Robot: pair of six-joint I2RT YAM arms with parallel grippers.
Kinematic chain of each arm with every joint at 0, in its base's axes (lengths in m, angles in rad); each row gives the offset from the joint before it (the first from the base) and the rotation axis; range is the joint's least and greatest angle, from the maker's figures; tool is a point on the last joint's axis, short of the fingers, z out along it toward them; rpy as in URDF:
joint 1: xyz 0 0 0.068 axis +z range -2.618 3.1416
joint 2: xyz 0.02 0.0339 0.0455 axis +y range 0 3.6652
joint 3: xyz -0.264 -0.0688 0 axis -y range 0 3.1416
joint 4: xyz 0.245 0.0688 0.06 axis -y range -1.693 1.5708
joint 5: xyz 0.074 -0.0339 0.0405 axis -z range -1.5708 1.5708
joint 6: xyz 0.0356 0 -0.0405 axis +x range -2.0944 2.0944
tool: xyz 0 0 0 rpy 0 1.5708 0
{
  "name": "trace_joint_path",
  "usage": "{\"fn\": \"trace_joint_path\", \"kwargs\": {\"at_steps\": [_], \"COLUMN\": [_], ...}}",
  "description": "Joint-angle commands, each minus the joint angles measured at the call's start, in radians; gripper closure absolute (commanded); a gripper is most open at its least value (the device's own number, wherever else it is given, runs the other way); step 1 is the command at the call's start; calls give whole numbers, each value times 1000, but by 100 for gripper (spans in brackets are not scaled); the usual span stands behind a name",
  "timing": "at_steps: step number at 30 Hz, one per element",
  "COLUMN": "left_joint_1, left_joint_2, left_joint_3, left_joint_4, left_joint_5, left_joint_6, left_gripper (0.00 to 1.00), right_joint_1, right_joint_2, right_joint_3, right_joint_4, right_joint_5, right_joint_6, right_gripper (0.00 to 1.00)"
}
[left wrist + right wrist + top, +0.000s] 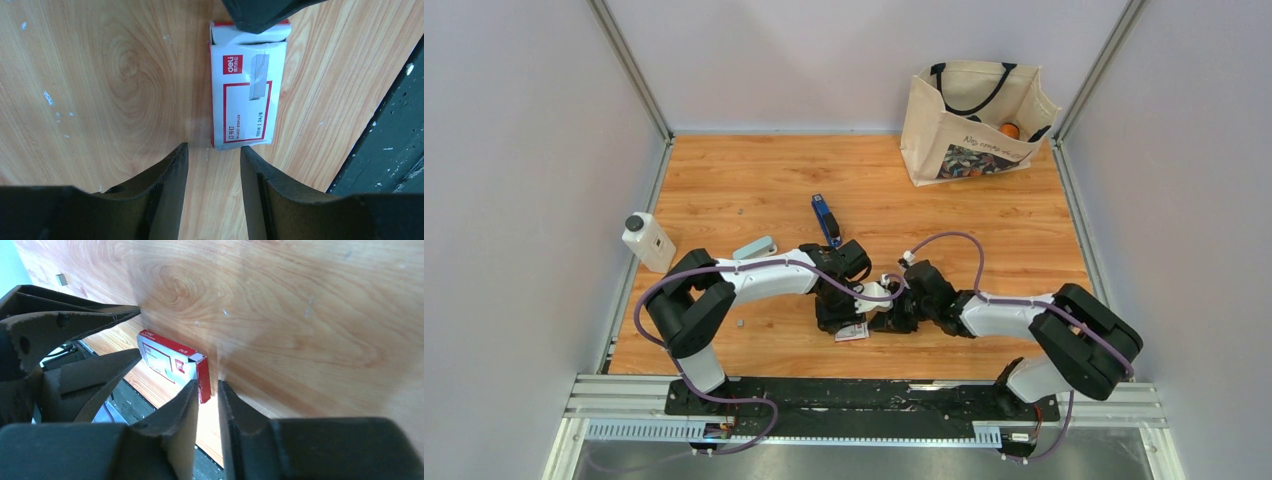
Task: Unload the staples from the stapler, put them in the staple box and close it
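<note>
Black fingers of the left gripper [214, 146] are seen spread in the left wrist view, with bare wood between them and nothing held. Just beyond their tips lies a small red-and-white cardboard carton [247, 100], flat on the wood-grain table [1024, 250]. Its far end flap is open and is partly covered by a dark part of the right arm. The right wrist view shows the same carton from its other end. There the right gripper [208, 383] is seen with its fingers only narrowly parted and nothing pinched. The carton's red end lies just at the tip of one finger, and the left gripper's fingers are seen to the left of it.

Only the top view shows both arms meeting over the carton near the table's front edge. It also shows a tiny grey strip [740, 323] on the wood beside the left elbow; whether it is a staple strip cannot be told.

The slim blue stapler with a black top part [825, 217] is shown by the top view alone. It lies on the table beyond the left wrist, apart from both grippers and untouched.

Further left, a pale teal block [754, 247] and a white bottle with a black cap [646, 240] are seen. At the far right corner stands a cream canvas tote bag with black handles [964, 130].
</note>
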Motion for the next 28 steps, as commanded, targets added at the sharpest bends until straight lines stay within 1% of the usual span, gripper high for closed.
{"fn": "trace_joint_path", "kwargs": {"at_steps": [1, 2, 5, 10, 12, 13, 14, 15, 16, 17, 18, 21, 28], "left_joint_1": [19, 37, 105, 194, 221, 237, 257, 277, 300, 327, 352, 438, 635], "left_joint_2": [-34, -47, -90, -195, -248, -273, -297, -322, -345, -371, -394, -469, -586], "left_joint_3": [31, 39, 74, 135, 152, 163, 171, 178, 184, 184, 180, 157, 103], "left_joint_4": [-31, -48, -110, -203, -231, -242, -254, -265, -269, -272, -272, -251, -272], "left_joint_5": [-14, -19, -19, 18, 19, 21, 32, 39, 44, 52, 68, 85, 154], "left_joint_6": [20, 22, 22, 8, 0, -6, -9, -19, -35, -50, -62, -107, -132], "left_gripper": [49, 49, 49, 48, 47, 46, 34, 29, 27, 22, 20, 19, 18], "right_joint_1": [-40, -55, -94, -118, -120, -120, -124, -128, -129, -129, -129, -129, -129], "right_joint_2": [-94, -128, -214, -245, -252, -256, -254, -254, -256, -259, -263, -288, -311], "right_joint_3": [8, 9, 42, 158, 207, 226, 255, 281, 308, 331, 348, 381, 433], "right_joint_4": [-118, -150, -280, -437, -491, -515, -541, -572, -600, -621, -640, -667, -735], "right_joint_5": [38, 48, 89, 143, 179, 199, 210, 222, 236, 245, 258, 278, 305], "right_joint_6": [-66, -85, -143, -241, -278, -293, -310, -330, -344, -358, -365, -382, -413], "right_gripper": [69, 64, 42, 14, 1, 0, 0, 0, 0, 0, 0, 0, 0]}}
